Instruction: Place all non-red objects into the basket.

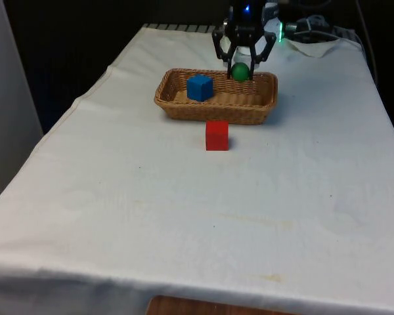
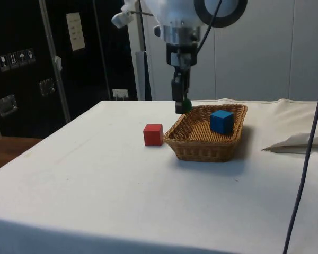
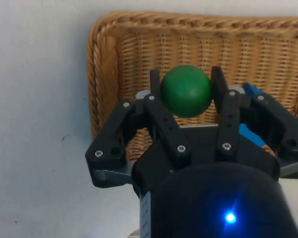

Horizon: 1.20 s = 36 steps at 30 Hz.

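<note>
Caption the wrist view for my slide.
Gripper holds green ball over basket.

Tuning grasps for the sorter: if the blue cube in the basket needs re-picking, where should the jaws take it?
Probably from straight above, jaws on two opposite flat side faces of the blue cube. It sits upright inside the basket, whose walls block a sideways approach.
</note>
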Available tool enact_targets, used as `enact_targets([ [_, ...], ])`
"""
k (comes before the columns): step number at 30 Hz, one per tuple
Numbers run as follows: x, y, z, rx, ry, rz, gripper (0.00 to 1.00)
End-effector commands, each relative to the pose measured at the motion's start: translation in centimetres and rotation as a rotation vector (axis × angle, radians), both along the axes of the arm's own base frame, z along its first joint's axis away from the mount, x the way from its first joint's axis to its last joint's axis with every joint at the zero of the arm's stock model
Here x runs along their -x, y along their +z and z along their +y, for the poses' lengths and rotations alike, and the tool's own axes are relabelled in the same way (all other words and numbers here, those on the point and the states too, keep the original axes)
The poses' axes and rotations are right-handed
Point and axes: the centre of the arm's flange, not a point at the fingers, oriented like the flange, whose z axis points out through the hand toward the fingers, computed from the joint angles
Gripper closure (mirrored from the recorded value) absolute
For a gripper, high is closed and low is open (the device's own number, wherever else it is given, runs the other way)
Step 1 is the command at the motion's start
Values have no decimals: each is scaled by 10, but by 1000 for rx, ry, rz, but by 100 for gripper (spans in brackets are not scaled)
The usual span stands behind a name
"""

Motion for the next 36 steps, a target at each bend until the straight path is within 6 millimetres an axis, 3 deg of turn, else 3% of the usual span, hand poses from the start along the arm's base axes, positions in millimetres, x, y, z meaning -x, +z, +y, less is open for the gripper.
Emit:
enact_targets([
  [1,7,-2,-3,-11,5,-3,100],
  [2,2,-2,-2,-1,2,4,100],
  [12,25,-27,-6,-23,25,9,100],
  [27,32,-63,-7,-15,34,21,100],
  [28,32,-64,-7,-15,34,22,96],
  [30,28,-67,-12,3,32,31,77],
  [31,32,-64,-7,-14,35,22,77],
  [32,32,-65,-8,-14,37,23,57],
  [36,31,-65,-8,-14,37,23,18],
])
